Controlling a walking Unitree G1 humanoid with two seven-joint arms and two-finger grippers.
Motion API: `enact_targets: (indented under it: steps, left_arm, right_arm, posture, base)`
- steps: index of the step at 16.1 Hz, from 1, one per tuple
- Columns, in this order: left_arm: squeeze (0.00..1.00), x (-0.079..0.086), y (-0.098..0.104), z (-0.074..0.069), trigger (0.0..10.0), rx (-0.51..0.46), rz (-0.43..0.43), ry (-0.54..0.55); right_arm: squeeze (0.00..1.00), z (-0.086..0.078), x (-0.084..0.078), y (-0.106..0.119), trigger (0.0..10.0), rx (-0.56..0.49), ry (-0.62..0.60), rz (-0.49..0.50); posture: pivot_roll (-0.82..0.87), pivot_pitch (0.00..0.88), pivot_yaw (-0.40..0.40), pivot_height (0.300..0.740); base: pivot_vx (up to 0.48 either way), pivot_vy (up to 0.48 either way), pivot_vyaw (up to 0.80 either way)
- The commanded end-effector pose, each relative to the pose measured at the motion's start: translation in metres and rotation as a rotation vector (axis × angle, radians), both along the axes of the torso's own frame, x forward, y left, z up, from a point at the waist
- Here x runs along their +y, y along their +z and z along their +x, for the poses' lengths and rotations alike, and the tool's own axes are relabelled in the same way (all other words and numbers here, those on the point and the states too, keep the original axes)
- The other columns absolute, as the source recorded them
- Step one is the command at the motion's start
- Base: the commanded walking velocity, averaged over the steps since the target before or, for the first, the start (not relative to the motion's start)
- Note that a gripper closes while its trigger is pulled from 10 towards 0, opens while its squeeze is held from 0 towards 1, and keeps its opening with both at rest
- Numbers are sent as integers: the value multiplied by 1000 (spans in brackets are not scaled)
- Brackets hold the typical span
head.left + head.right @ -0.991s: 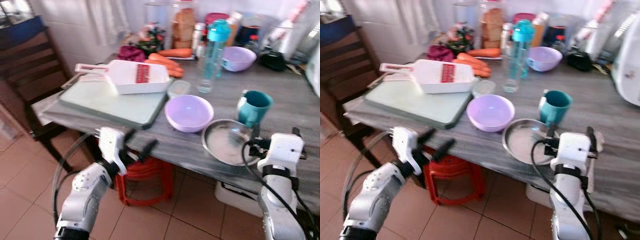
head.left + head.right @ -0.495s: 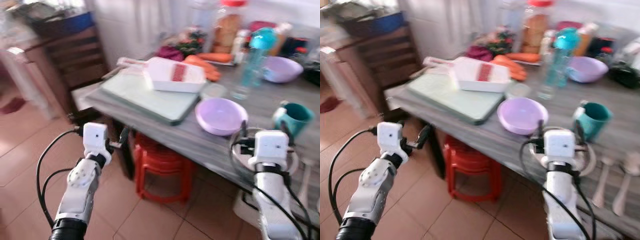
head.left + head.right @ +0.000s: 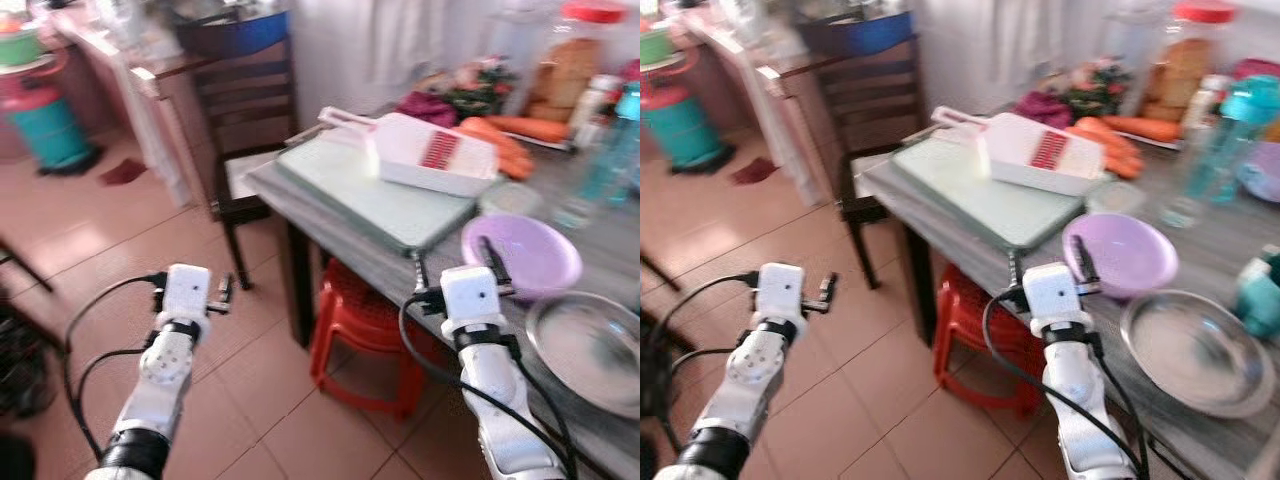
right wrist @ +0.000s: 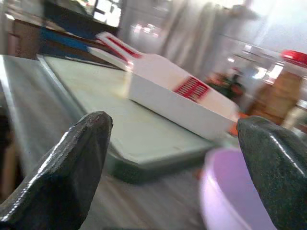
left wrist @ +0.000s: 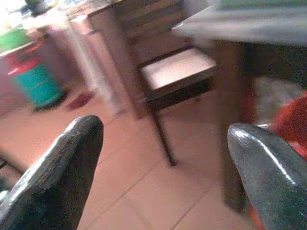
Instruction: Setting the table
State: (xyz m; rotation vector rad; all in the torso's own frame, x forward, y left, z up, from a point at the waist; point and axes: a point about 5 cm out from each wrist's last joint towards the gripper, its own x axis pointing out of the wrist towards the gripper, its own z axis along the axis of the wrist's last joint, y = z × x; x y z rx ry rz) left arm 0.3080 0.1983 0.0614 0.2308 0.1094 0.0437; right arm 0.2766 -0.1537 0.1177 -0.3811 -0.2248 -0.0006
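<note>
A grey table [image 3: 322, 226] fills the right half of the eye views. On it lie a lilac bowl [image 3: 523, 251], a steel plate [image 3: 588, 346] and a teal cup [image 3: 1261, 291] at the right edge. My right gripper [image 3: 1046, 262] is open and empty at the table's front edge, just short of the bowl; the right wrist view shows its fingers [image 4: 61, 168] spread before the lilac bowl [image 4: 230, 191]. My left gripper [image 3: 825, 290] hangs open over the tiled floor, well left of the table. Its fingers [image 5: 60, 165] frame a chair, with nothing between them.
A pale green cutting board [image 3: 388, 196] carries a white slicer [image 3: 430, 156]. Behind stand carrots [image 3: 507, 131], a blue-capped bottle [image 3: 1215, 148] and jars. A red stool [image 3: 368, 322] stands under the table and a dark wooden chair [image 3: 248, 122] at its left end. A teal cylinder [image 3: 46, 122] stands far left.
The camera has swung left, so the table has slid to the right and more floor shows. The left gripper now hangs farther from the table. Both grippers stay open.
</note>
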Motion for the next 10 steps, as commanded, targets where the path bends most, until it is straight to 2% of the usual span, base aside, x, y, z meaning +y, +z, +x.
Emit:
enact_targets:
  steps: [1, 3, 5, 6, 8, 10]
  left_arm:
    - [0, 6, -5, -1, 10000, 22, 0, 34]
    - [0, 9, -17, -5, 10000, 76, 20, 54]
    - [0, 8, -32, -10, 10000, 152, -19, 52]
    - [0, 6, -36, -12, 10000, 168, 2, 25]
    - [0, 6, -40, -12, 10000, 182, 16, 63]
    - [0, 8, -42, -12, 10000, 191, 19, 86]
  right_arm:
    - [0, 0, 3, -2, 10000, 7, 24, -4]
    - [0, -1, 3, -7, 10000, 27, 35, 4]
    - [0, 0, 5, -16, 10000, 62, 61, 9]
    - [0, 1, 4, -20, 10000, 80, 70, 10]
    - [0, 7, -6, -30, 10000, 123, 41, 21]
    - [0, 10, -7, -31, 10000, 125, 44, 11]
  posture:
    - [-1, 0, 48, 740]
    - [-1, 0, 48, 740]
    - [-3, 0, 46, 740]
    - [5, 0, 37, 740]
    - [15, 0, 32, 740]
    - [20, 0, 34, 740]
  base:
    - [0, 0, 794]
    - [0, 0, 794]
    - [0, 0, 794]
    - [0, 0, 794]
    - [0, 0, 788]
    - [0, 0, 788]
